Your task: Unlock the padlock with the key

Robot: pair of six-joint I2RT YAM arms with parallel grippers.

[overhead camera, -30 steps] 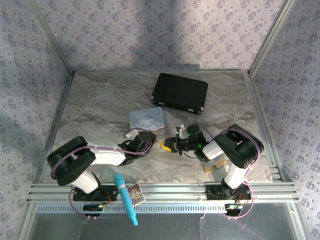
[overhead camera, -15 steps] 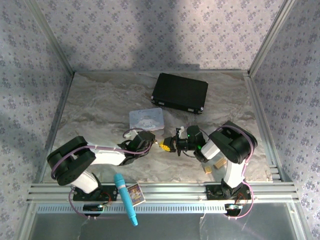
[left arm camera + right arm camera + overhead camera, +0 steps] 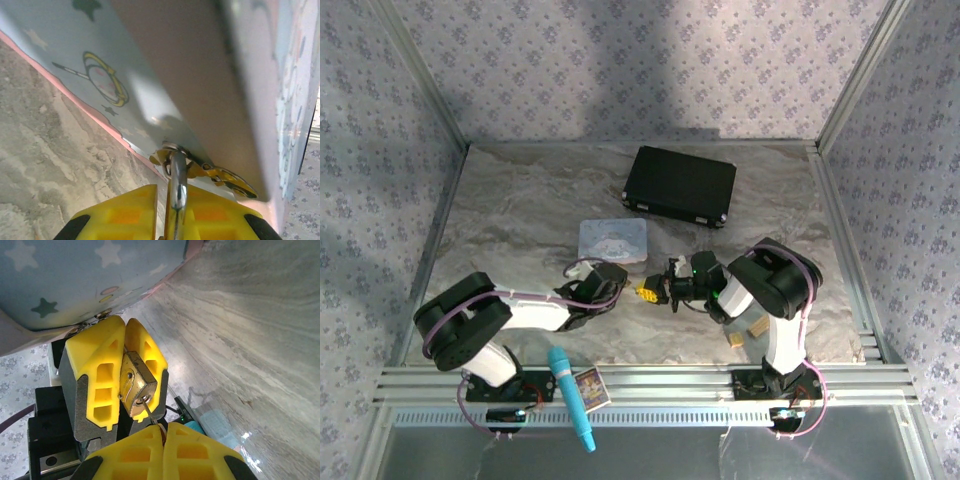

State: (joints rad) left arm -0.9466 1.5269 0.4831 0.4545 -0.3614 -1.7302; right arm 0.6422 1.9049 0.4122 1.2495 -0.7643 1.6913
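Clenching the tiny brass-gold padlock (image 3: 136, 385) in my left gripper (image 3: 172, 194), I am pinching the thin silvery metal key (image 3: 149, 414) in my right gripper (image 3: 162, 434), its tip touching the padlock.

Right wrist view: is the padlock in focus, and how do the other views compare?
Right wrist view: the padlock and key are sharp, the tin behind soft, a small glare on the table. Left wrist view: blurred close-up, the shackle glints, a broad dark band crosses the tin. Top external view: sharp, but padlock too small to read.
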